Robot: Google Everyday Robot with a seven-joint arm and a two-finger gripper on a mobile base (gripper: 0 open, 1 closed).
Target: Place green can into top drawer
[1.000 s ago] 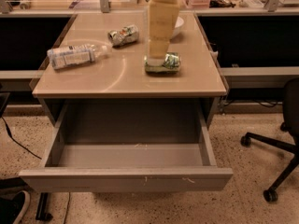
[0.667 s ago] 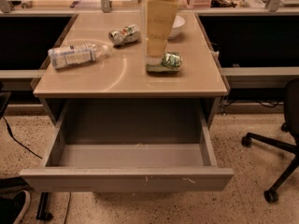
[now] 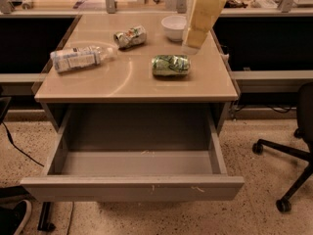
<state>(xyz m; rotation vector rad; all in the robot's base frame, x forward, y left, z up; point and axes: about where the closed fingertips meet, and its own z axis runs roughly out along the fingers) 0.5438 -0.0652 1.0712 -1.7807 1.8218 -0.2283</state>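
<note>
Top drawer (image 3: 132,187) open, green can (image 3: 170,65) ungrasped on the tabletop (image 3: 98,84); our gripper (image 3: 191,44) hovers nearby, state we cannot tell.

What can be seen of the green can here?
The green can is a small drink can with a mottled green and white label and silvery ends. It lies on its side on the tan desk, right of centre, near the front edge above the open drawer. Only the desk touches it; the gripper hangs just behind it, apart.
</note>
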